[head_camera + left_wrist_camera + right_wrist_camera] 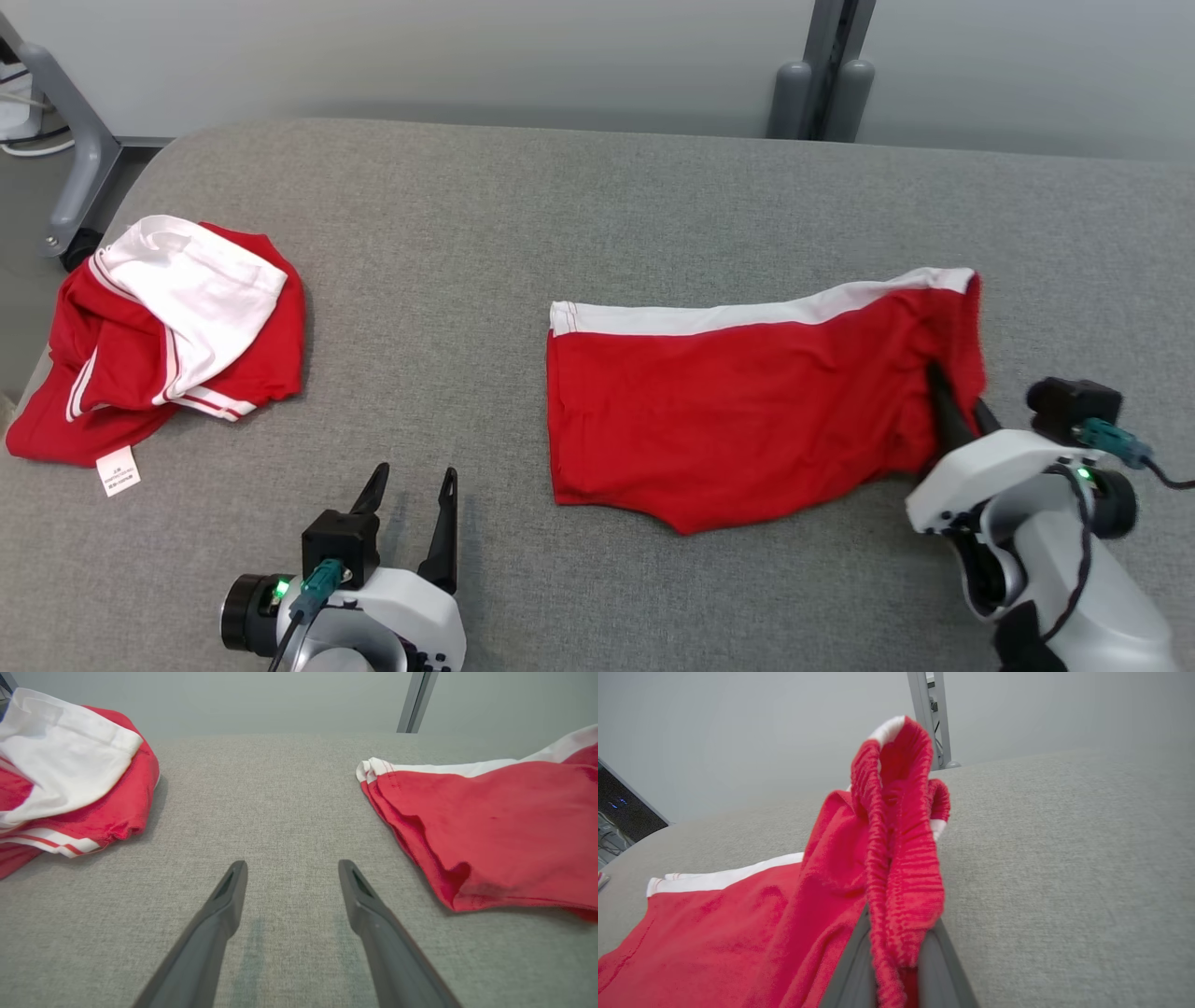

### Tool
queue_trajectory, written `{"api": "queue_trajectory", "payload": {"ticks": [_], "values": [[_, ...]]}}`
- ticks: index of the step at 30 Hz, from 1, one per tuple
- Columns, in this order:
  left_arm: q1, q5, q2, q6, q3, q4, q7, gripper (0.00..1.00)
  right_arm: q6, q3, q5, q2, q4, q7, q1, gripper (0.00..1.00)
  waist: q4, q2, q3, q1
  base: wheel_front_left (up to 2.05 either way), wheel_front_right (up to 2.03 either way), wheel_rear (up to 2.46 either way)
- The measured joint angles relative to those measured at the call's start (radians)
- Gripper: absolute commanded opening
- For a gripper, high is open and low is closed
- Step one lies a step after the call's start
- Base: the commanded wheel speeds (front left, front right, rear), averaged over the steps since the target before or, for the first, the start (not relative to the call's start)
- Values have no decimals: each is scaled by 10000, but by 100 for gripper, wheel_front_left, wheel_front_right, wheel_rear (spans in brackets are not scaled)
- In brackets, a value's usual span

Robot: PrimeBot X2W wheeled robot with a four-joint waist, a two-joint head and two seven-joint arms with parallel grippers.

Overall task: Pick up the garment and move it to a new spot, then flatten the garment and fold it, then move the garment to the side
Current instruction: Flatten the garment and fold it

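The garment (163, 341) (70, 774), a red jersey with white sleeves and striped trim, lies crumpled at the left of the head view on the grey fabric-covered counter (597, 205), its small white care label (119, 469) sticking out at the lower edge. At centre right a pair of red shorts (747, 411) (490, 835) (738, 933) with a white side band lies mostly flat. The right gripper (954, 397) (899, 933), lower right, pinches the shorts' ribbed waistband (901, 858), which stands bunched between its fingers. The left gripper (415, 471) (292, 865), lower left, is spread wide over bare counter between the two pieces, touching neither.
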Motion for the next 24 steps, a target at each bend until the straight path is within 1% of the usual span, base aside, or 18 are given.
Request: {"api": "queue_trajectory", "payload": {"ticks": [2, 5, 8, 11, 14, 20, 22, 23, 24], "values": [[1, -77, -4, 6, -73, 21, 0, 100, 0, 431, 148, 102, -351, 13, 23, 0, -38, 0, -32, 0, 0, 0, 0], [0, -180, -4, 17, -261, 48, 0, 100, 0, 1208, 593, 261, -982, 364, 108, 0, 13, 0, -45, 0, 0, 0, 0], [-4, -343, -8, 44, -479, 48, 0, 100, 0, 1941, 1058, 360, -1593, 777, 221, 0, 183, 0, -49, 0, 0, 0, 0], [-4, -491, -8, 98, -648, 46, 0, 100, 0, 2468, 1367, 403, -1983, 1101, 243, 0, 454, 0, -54, 0, 0, 0, 0], [-4, -523, -8, 111, -777, 46, 0, 100, 0, 2732, 1419, 435, -2079, 1218, 228, 0, 685, 0, -48, 0, 0, 0, 0], [12, -690, 0, 219, -1030, 46, 0, 100, 0, 3233, 1475, 495, -1741, 1369, 13, 0, 1564, 0, -25, 0, 0, 0, 0], [41, -744, 0, 280, -1058, 33, 0, 100, 0, 3427, 1603, 499, -1517, 1277, -140, 41, 2007, 0, -21, 0, 0, 0, 0], [71, -750, 6, 293, -1072, 23, 0, 100, 0, 3568, 1770, 506, -1513, 1208, -174, 100, 2140, 0, -19, 0, 0, 0, 0], [100, -752, -4, 307, -1076, 6, 0, 100, 0, 3682, 1919, 516, -1523, 1154, -207, 100, 2256, 0, -17, 0, 0, 0, 0]]}}
